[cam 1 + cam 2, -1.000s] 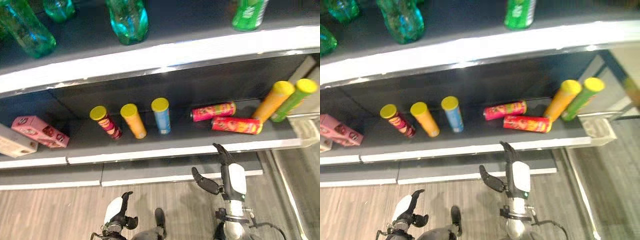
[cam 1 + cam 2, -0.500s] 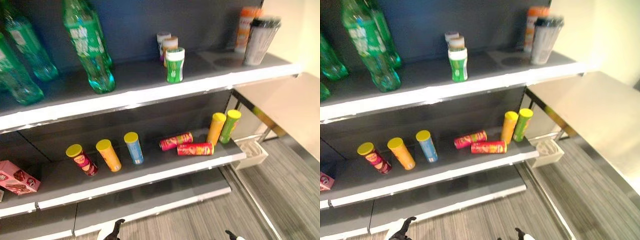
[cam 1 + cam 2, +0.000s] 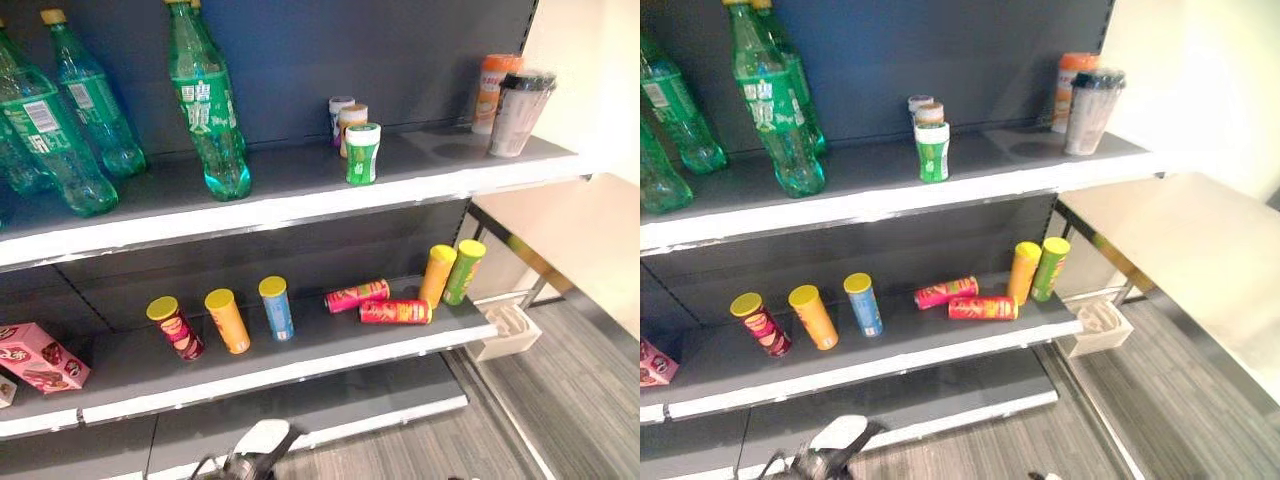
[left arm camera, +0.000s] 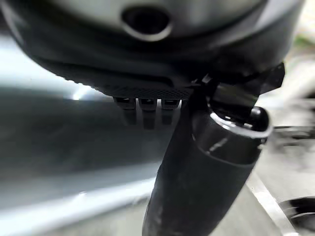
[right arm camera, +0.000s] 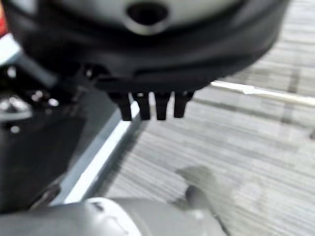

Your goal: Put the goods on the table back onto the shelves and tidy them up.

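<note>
The shelf unit holds the goods. On the middle shelf (image 3: 300, 362), a red can (image 3: 394, 312) and a pink can (image 3: 356, 296) lie on their sides. An orange can (image 3: 436, 275) and a green can (image 3: 462, 271) lean at the right end. Three more cans (image 3: 227, 320) stand tilted further left. My left hand (image 3: 255, 455) hangs low in front of the bottom shelf; in its wrist view the fingers (image 4: 142, 109) are straight and hold nothing. In the right wrist view my right hand's fingers (image 5: 151, 105) are straight over the floor, holding nothing.
Green bottles (image 3: 208, 100), small jars (image 3: 362, 152) and two cups (image 3: 518, 100) stand on the upper shelf. A pink box (image 3: 40, 357) lies at the far left. A beige table (image 3: 580, 230) stands to the right, with a white basket (image 3: 510, 330) at the shelf's end.
The camera has tilted up from the middle shelf to the whole unit and the table. My right hand has left the eye views; the left hand's back now shows at the bottom edge.
</note>
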Tool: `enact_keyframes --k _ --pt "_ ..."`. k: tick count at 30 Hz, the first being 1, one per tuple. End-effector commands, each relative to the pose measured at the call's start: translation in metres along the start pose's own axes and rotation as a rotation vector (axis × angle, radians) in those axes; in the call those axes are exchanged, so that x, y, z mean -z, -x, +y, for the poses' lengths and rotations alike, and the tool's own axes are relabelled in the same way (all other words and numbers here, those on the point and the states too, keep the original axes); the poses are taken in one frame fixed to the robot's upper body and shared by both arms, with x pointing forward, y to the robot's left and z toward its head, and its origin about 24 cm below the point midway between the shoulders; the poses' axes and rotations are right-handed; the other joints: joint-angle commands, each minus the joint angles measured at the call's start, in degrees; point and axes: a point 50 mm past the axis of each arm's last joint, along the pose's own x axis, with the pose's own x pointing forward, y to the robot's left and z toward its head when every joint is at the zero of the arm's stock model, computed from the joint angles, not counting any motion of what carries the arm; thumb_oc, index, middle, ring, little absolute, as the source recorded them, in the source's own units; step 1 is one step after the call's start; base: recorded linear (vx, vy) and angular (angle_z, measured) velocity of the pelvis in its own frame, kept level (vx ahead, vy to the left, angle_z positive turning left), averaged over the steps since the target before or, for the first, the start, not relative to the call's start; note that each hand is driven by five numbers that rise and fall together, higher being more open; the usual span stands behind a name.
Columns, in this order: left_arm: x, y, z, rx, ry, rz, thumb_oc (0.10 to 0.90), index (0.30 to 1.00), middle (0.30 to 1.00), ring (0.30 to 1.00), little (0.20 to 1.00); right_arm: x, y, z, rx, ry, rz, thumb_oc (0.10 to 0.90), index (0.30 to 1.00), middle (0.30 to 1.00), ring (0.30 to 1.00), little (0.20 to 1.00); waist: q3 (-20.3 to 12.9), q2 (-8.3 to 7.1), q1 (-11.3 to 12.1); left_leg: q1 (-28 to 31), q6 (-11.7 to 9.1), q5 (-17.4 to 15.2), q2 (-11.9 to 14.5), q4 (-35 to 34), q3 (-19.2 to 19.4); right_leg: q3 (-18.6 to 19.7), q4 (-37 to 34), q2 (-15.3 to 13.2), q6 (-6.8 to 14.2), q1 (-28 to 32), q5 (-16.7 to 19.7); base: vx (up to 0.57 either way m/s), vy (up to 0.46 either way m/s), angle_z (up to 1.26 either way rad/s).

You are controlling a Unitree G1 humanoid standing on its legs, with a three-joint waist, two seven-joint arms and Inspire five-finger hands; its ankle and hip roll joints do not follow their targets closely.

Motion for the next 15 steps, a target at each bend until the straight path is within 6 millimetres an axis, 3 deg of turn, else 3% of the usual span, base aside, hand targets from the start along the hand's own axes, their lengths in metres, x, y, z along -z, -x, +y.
enact_keyframes --k 1,3,4,5,6,9,10,13,15 --pt "0.018 0.007 0.052 -0.156 -0.003 0.043 0.800 0.900 0.900 0.900 0.900 0.027 0.017 0.031 -0.161 0.047 0.134 0.800 0.900 0.900 0.900 0.900 2.71 0.78 -0.95 2.30 0.38 -2.48 0.64 0.51 -0.99 4.31 11.85 0.87 0.84 -4.49 9.85 -0.01 0.041 -0.09" --pt "0.020 0.014 0.073 -0.223 -0.010 0.053 0.800 0.900 0.900 0.900 0.900 0.019 0.015 0.032 -0.177 0.034 0.118 0.800 0.900 0.900 0.900 0.900 2.96 0.47 -0.95 2.94 0.50 -3.27 0.89 0.51 -0.07 5.15 14.81 0.85 0.76 -7.03 8.68 0.06 -0.082 -0.26" --pt "0.018 0.023 0.094 -0.291 -0.013 0.039 0.800 0.900 0.900 0.900 0.900 0.016 0.016 0.037 -0.207 0.039 0.115 0.800 0.900 0.900 0.900 0.900 2.84 -0.29 -0.55 2.74 -0.26 -3.45 1.25 0.51 0.78 4.77 9.99 0.21 0.08 -7.29 5.95 0.11 -0.238 -0.28" --pt "0.017 0.028 0.103 -0.314 -0.028 0.029 0.800 0.900 0.900 0.900 0.900 0.015 0.016 0.039 -0.222 0.038 0.113 0.800 0.900 0.900 0.900 0.900 2.64 -0.43 -0.56 2.81 -0.84 -3.85 1.79 0.51 0.97 4.46 7.20 0.15 0.00 -6.48 4.55 0.09 -0.217 -0.24" --pt "0.017 0.030 0.103 -0.313 -0.028 0.032 0.800 0.900 0.900 0.900 0.900 0.014 0.016 0.040 -0.225 0.040 0.111 0.800 0.900 0.900 0.900 0.900 2.66 -0.42 -0.73 2.87 -0.93 -3.84 1.96 0.51 0.93 4.24 6.82 0.34 -0.09 -6.16 4.67 0.09 -0.221 -0.22" --pt "0.019 0.037 0.114 -0.361 -0.061 0.038 0.800 0.900 0.900 0.900 0.900 0.009 0.016 0.044 -0.275 0.063 0.100 0.800 0.900 0.900 0.900 0.900 2.81 -1.54 -0.72 4.08 -3.37 -4.54 4.48 0.51 2.06 2.18 -7.39 -0.88 0.87 -6.19 7.17 0.13 -0.357 -0.09" --pt "0.021 0.038 0.114 -0.382 -0.049 0.054 0.800 0.900 0.900 0.900 0.900 0.006 0.017 0.048 -0.300 0.055 0.099 0.800 0.900 0.900 0.900 0.900 2.47 -2.84 -0.41 4.64 -4.57 -4.16 5.97 0.51 1.67 2.81 -9.49 -0.82 1.18 -5.55 7.51 0.23 -0.433 -0.07" --pt "0.027 0.036 0.110 -0.377 -0.044 0.084 0.800 0.900 0.900 0.900 0.900 0.001 0.016 0.050 -0.322 0.068 0.066 0.800 0.900 0.900 0.900 0.900 1.24 -3.99 0.40 5.41 -6.22 -2.58 8.72 0.61 1.61 3.05 -10.92 2.32 1.02 -3.26 5.94 0.20 -0.350 0.08" --pt "0.028 0.032 0.108 -0.377 -0.033 0.088 0.800 0.900 0.900 0.900 0.900 -0.003 0.012 0.042 -0.297 0.064 0.042 0.800 0.900 0.900 0.900 0.900 0.59 -3.83 0.72 5.22 -7.46 0.02 11.28 1.13 1.46 2.26 -12.27 4.95 0.10 -1.52 4.24 0.14 -0.281 0.01"
